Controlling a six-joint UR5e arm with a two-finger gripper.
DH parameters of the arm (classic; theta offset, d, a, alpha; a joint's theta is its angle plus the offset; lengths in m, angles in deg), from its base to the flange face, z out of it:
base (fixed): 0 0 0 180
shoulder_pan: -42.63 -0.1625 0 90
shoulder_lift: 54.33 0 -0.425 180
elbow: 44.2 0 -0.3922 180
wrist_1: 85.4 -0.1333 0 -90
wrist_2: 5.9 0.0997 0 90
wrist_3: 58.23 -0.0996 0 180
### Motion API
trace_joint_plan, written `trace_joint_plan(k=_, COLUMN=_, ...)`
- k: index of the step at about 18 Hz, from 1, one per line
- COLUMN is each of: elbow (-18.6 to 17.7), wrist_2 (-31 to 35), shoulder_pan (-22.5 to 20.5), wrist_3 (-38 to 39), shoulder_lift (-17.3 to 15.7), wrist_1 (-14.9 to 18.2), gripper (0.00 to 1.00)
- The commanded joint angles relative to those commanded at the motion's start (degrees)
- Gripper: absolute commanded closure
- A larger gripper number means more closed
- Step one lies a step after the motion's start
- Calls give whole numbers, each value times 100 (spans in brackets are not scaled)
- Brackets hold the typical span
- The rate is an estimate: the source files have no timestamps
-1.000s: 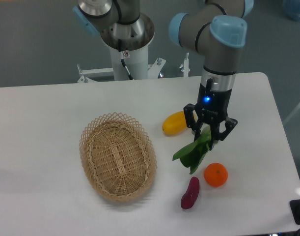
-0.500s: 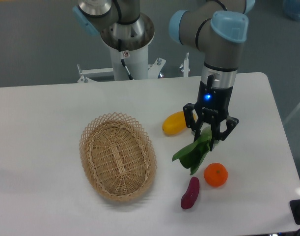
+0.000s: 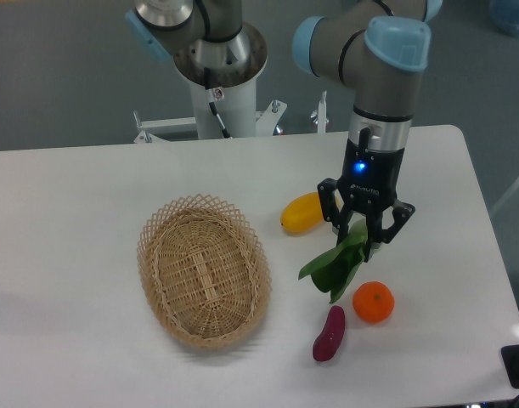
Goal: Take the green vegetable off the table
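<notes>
Green leaves trail from the gripper (image 3: 359, 239), clamped on the green vegetable (image 3: 336, 262) by its stalk end above the table (image 3: 81, 195) — lift straight, slowly, clear of the orange (image 3: 374, 302).

Bright, even overhead lighting; sharp focus throughout. Soft, faint shadows on the white worktop (image 3: 89, 187) below the fingers (image 3: 337, 223). Small blue glow just above them.

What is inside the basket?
The wicker basket looks empty: only its woven bottom shows. The near wall hides a thin strip inside.
</notes>
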Motion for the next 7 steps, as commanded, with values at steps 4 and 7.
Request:
trace_joint_plan(k=4, elbow=18, wrist_2=9, shoulder_pan=0, wrist_3=36, shoulder_lift=0, wrist_1=0, gripper=53)
trace_joint_plan(k=7, elbow=26, wrist_2=0, shoulder_pan=0, wrist_3=44, shoulder_lift=0, wrist_1=0, gripper=53)
